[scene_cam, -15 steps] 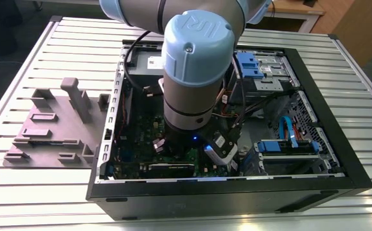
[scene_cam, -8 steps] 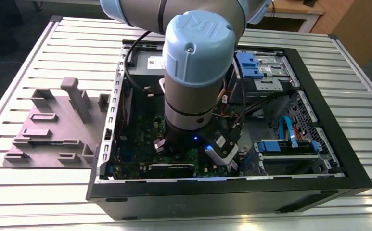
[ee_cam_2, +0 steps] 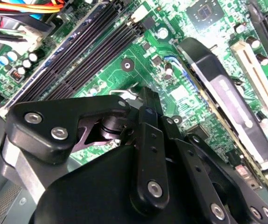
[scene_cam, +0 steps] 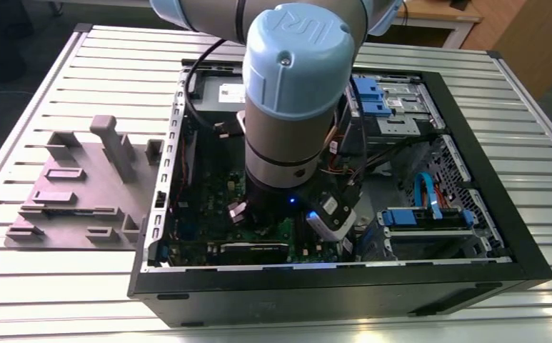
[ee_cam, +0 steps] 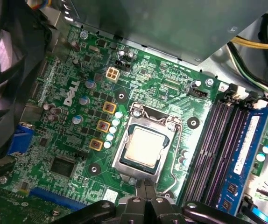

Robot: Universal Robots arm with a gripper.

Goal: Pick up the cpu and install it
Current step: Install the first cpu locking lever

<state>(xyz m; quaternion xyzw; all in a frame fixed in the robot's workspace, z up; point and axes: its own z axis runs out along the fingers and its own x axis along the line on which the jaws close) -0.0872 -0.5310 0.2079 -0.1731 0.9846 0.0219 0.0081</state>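
While the black metal gripper [ee_cam: 144, 200] hung low over the green motherboard [ee_cam: 78, 140], its two thin fingers [ee_cam: 141, 189] were pressed together with nothing between them. Just past the fingertips, the small square silvery cpu [ee_cam: 143, 147] lay flat inside the square metal-framed socket [ee_cam: 145, 142]. Beside the socket ran long dark memory slots [ee_cam: 218, 144]. Farther out, the black computer case [scene_cam: 352, 282] rested on a slatted metal table [scene_cam: 66, 93].
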